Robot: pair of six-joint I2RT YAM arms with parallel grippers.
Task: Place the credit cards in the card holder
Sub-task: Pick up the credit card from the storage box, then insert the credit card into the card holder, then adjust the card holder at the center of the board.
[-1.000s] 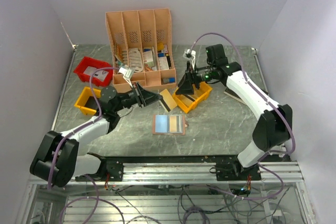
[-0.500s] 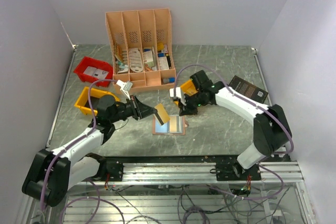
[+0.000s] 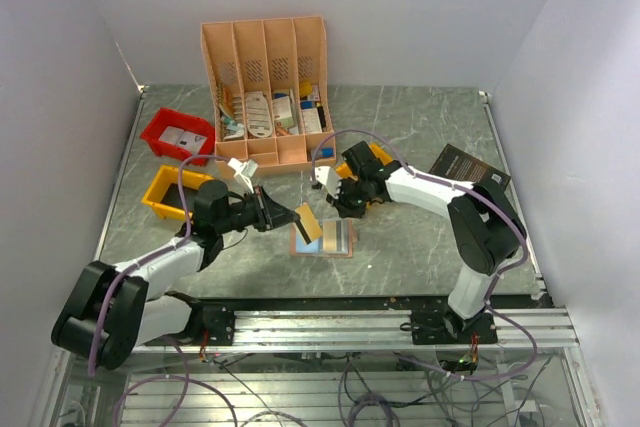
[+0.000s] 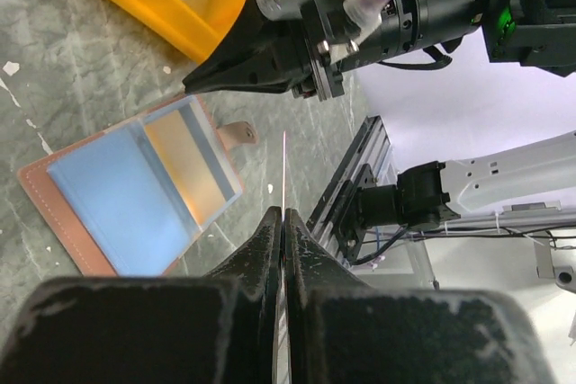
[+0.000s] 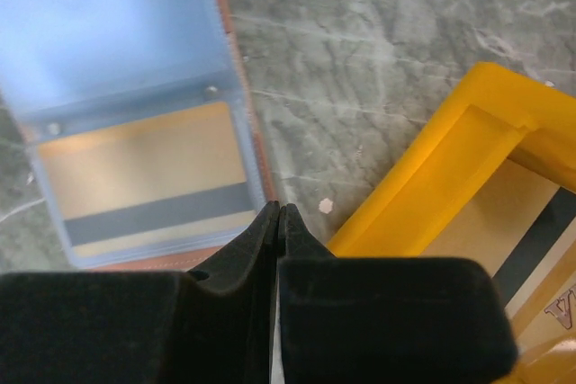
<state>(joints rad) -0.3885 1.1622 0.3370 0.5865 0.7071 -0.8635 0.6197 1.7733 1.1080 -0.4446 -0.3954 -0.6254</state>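
Note:
The card holder [image 3: 324, 239] lies open and flat on the table, brown outside with clear bluish pockets. A tan credit card with a dark stripe [image 5: 144, 177] sits in one pocket. My left gripper [image 3: 292, 217] is shut on another tan credit card [image 3: 309, 222], held tilted just above the holder's left half. That card shows edge-on in the left wrist view [image 4: 284, 177], with the holder [image 4: 135, 186] below it. My right gripper [image 3: 338, 209] is shut on nothing, its tips [image 5: 277, 209] at the holder's brown edge [image 5: 261, 146].
A yellow bin [image 5: 468, 150] with a striped card [image 5: 513, 222] in it stands right behind my right gripper. A peach slotted organiser [image 3: 265, 87] is at the back, a red bin [image 3: 177, 134] and a second yellow bin [image 3: 165, 192] at the left, a black book [image 3: 468, 167] at the right.
My right gripper left the yellow bin, came down to the holder's edge and shut. My left gripper carried its card forward, down over the holder.

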